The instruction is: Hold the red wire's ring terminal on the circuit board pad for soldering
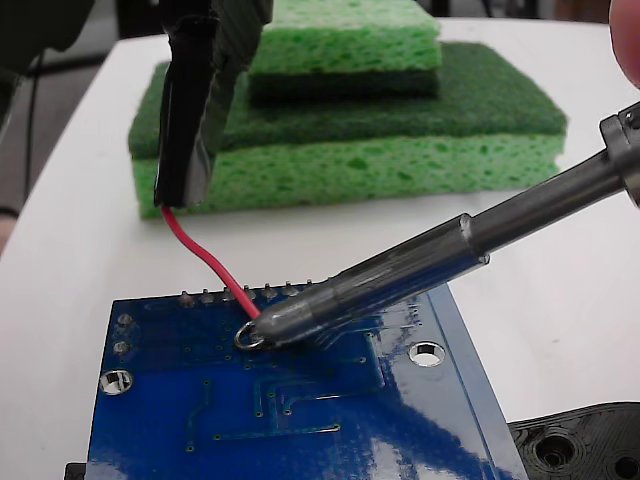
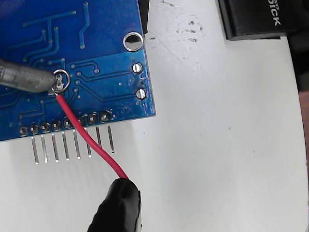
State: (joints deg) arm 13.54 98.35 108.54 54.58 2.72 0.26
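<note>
Gripper hangs upright above my circuit board, clenched on the red wire; ring terminal rests on board beside soldering iron tip. Both views show header pins.

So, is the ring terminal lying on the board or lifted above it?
On it. The ring terminal lies flat on the circuit board, with the soldering iron tip touching it; the claw holds the red wire.

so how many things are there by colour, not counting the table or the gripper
green: 2, the big sponge and the small sponge stacked on it
blue: 1, the circuit board
red: 1, the wire
grey metal: 1, the soldering iron
black: 1, the plastic part
total: 6
</note>
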